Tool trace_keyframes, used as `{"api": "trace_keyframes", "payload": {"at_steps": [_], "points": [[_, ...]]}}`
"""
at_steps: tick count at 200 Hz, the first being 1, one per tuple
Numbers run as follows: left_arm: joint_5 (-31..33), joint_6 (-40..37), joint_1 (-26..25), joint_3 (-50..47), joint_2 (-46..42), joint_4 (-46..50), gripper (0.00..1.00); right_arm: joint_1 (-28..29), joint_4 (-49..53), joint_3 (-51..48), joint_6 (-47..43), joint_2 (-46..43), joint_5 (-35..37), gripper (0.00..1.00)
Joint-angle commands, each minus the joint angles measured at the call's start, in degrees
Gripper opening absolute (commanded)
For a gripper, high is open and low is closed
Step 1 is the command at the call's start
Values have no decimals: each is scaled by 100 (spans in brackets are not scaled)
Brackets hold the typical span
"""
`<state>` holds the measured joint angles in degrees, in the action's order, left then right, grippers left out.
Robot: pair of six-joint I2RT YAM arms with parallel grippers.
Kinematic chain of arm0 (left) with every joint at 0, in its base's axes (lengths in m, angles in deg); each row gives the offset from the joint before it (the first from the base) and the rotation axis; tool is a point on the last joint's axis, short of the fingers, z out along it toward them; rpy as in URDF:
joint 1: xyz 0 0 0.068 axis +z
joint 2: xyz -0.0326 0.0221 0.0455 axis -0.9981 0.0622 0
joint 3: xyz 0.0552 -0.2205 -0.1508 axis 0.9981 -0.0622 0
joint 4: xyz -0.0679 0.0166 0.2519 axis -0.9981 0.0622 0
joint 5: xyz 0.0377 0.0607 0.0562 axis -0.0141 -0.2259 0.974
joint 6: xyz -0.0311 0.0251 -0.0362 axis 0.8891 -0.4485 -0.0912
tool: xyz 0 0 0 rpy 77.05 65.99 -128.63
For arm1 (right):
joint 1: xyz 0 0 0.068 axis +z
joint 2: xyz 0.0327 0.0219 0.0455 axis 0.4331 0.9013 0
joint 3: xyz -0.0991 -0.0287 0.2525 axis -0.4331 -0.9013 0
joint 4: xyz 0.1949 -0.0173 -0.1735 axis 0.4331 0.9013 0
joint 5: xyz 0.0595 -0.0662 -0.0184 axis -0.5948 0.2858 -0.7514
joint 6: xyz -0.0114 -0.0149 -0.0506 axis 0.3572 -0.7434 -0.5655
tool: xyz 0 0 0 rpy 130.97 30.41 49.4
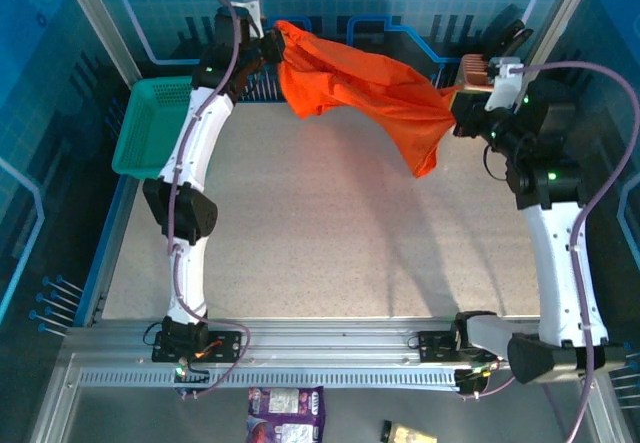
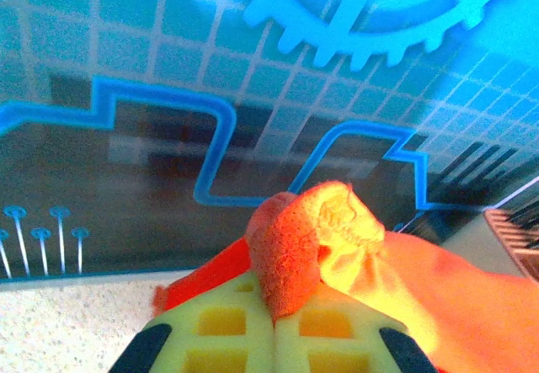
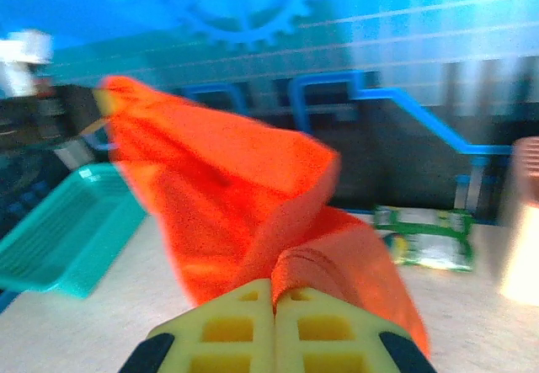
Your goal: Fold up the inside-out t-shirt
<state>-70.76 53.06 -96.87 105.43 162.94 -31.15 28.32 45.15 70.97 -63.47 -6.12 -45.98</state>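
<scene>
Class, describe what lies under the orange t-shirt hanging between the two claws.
Bare speckled table shows beneath the t-shirt, held up by the left claw and right claw. The cloth covers the table's far edge, but a green snack pack there still shows in the right wrist view.

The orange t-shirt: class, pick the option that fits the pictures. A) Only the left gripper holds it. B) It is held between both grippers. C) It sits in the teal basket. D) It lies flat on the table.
B: the left gripper and the right gripper are each shut on an end of the t-shirt, which stretches between them.
</scene>
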Motion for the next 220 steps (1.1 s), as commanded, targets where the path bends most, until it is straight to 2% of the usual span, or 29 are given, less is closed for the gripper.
{"api": "trace_keyframes", "payload": {"at_steps": [1, 18, 23, 34, 47, 58, 71, 96, 117, 129, 147, 193, 220], "points": [[-455, 113, 178, 92, 630, 969, 7, 852, -41, -564, -212, 244, -1150, 0], [-528, 118, 316, -240, 611, 1182, 19, 1862, -259, -965, -289, 393, -1616, 1], [-496, 103, 343, -431, 539, 1208, 24, 2127, -335, -1049, -284, 448, -1747, 8], [-410, 18, 381, -1032, 234, 1093, 30, 2604, -426, -1181, -249, 658, -1914, 35], [-345, -164, 384, -1906, -318, 777, 36, 2840, -456, -1281, -100, 808, -1843, 48], [-296, -290, 384, -2562, -771, 559, 40, 2889, -401, -1413, -19, 858, -1648, 54], [-314, -404, 384, -3137, -1211, 433, 41, 2883, -238, -1561, -27, 817, -1149, 55], [-699, -447, 335, -4092, -1907, 307, 42, 2833, 455, -1715, -114, 849, 394, 55], [-882, -490, 12, -4868, -2406, 239, 42, 2748, 981, -1862, -88, 1036, 1444, 55], [-814, -587, -317, -5262, -2623, 251, 42, 2597, 1141, -1991, 102, 1161, 1728, 54], [-602, -687, -965, -5781, -2869, 286, 42, 2260, 1065, -2345, 579, 1215, 1633, 54], [-443, -870, -2677, -6514, -2846, 492, 42, 1075, 34, -3685, 1844, 774, 730, 52], [197, -1383, -3393, -6791, -2629, 807, 43, 591, -246, -4162, 2193, 601, 354, 49]]}}
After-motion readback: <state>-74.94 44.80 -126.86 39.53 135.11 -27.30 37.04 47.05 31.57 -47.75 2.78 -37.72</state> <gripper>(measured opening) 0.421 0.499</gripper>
